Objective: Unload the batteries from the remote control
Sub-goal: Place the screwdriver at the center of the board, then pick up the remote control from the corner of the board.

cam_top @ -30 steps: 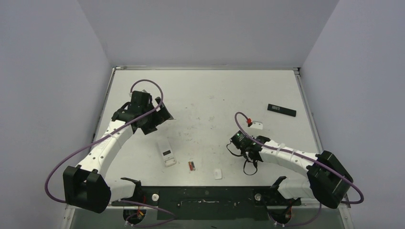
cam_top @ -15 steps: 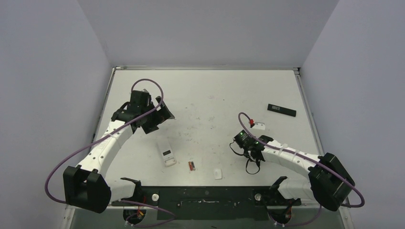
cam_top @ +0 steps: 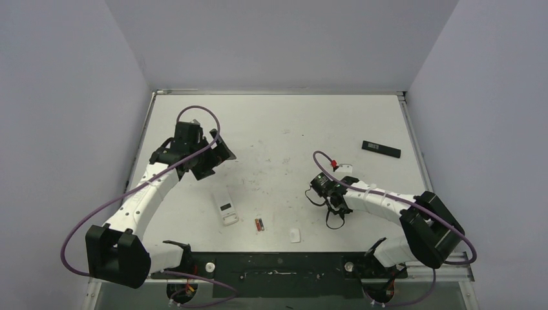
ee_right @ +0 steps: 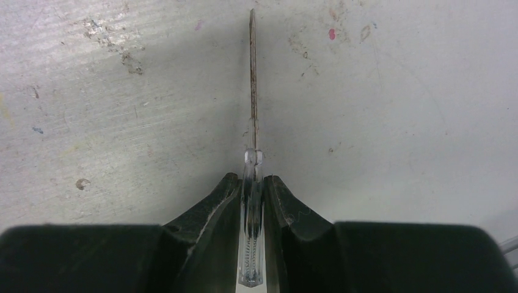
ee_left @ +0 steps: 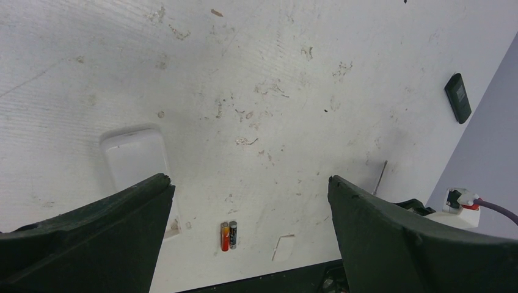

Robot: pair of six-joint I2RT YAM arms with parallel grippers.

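Two batteries (ee_left: 228, 235) lie side by side on the table (cam_top: 278, 123) near its front edge, between the white remote (cam_top: 225, 208) and a small white piece (cam_top: 295, 235), clear of both arms. The left gripper (ee_left: 248, 181) hangs above the table with jaws wide apart, holding nothing. The right gripper (ee_right: 251, 180) is closed on a thin tool (ee_right: 252, 79) by its clear handle, the metal shaft pointing out over the table

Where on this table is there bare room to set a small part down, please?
The far half of the table is bare, bordered by the black remote at far right. The middle, between the left gripper and the right gripper holding a thin tool, is free. Crowded: the near edge, with white remote, batteries and small white piece.
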